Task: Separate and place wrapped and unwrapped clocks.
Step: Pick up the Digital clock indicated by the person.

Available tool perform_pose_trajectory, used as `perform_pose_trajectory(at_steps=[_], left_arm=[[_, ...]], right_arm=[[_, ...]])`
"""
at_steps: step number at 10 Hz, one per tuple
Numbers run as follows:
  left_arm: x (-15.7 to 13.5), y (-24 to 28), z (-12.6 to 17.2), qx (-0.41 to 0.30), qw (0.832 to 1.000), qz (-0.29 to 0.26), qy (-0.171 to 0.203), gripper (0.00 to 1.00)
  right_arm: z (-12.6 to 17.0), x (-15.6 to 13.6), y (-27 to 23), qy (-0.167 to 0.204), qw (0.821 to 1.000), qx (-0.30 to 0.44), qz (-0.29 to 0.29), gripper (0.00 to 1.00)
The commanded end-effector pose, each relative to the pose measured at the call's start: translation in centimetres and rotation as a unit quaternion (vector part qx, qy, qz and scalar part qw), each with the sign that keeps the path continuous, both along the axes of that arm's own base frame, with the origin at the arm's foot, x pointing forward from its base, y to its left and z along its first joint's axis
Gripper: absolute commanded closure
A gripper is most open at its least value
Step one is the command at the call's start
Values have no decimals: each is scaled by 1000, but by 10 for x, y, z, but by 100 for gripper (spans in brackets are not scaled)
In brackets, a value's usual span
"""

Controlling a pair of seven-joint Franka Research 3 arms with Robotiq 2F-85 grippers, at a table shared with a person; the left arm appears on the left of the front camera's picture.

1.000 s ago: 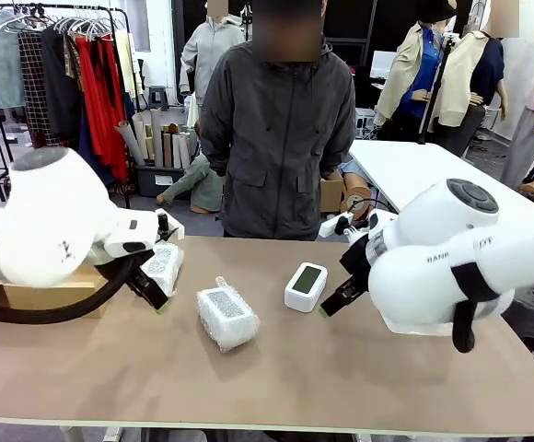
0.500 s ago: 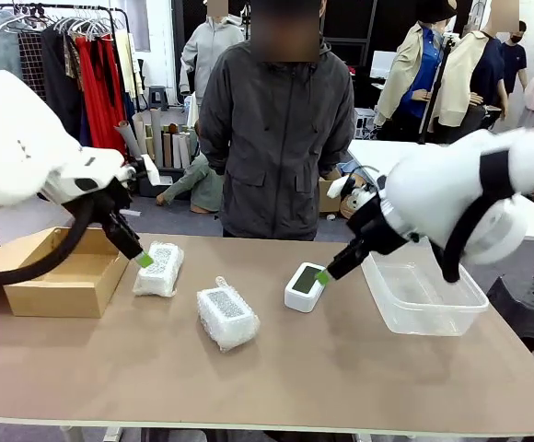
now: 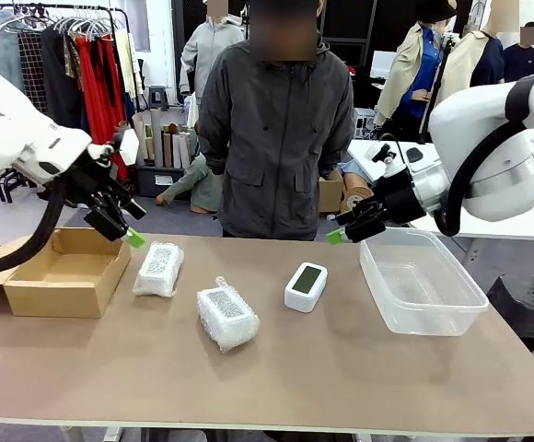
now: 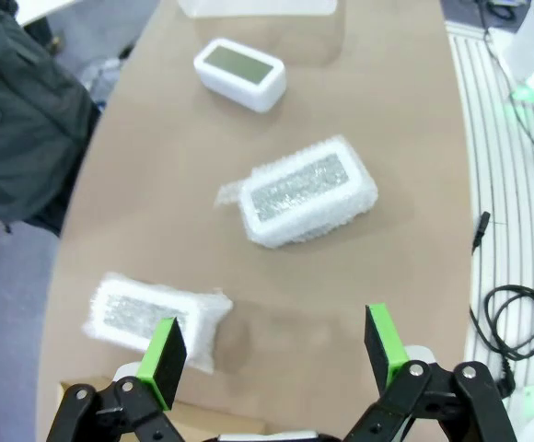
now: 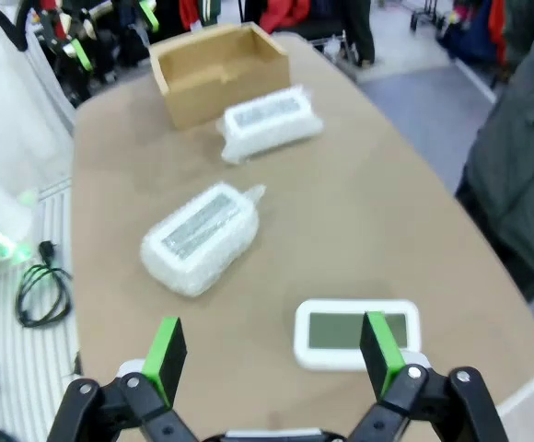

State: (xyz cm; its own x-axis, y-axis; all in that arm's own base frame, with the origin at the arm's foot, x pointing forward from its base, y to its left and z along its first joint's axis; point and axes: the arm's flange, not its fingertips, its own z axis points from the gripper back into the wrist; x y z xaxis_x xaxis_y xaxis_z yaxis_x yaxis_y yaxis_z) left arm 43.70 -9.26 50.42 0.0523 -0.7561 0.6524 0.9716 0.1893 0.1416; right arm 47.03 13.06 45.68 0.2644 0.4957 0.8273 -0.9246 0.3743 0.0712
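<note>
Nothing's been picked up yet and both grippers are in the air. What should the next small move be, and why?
Probably lower the left gripper onto the wrapped bundle lying beside the cardboard box. That gripper is open, empty and the nearer one to it, with the box alongside. The right gripper, also open, hangs nearer the bare clock and clear tub.

**Box at left, tub at right, person behind**

An open brown cardboard box (image 3: 60, 299) sits at the left edge of the tan table (image 3: 341, 368). A clear plastic tub (image 3: 433, 318) stands right of centre. A person in a dark grey jacket (image 3: 276, 138) stands at top centre, behind the table. A clothes rack (image 3: 74, 64) fills the upper left. In the left wrist view a black cable (image 4: 516, 322) coils at lower right.
</note>
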Motion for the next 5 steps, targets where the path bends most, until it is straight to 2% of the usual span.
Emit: perform_pose_trajectory(at_steps=[1, 2, 3, 5], left_arm=[[14, 11, 1, -36, 999, -9, -3, 0], [16, 12, 4, -53, 999, 5, 6, 0], [4, 8, 4, -15, 1000, -2, -6, 0], [4, 8, 4, -15, 1000, -2, -6, 0]], right_arm=[[-15, 17, -3, -43, 999, 20, 14, 0], [-13, 18, -3, -42, 999, 21, -7, 0], [-4, 7, -7, -20, 1000, 11, 3, 0], [-4, 7, -7, -20, 1000, 11, 3, 0]])
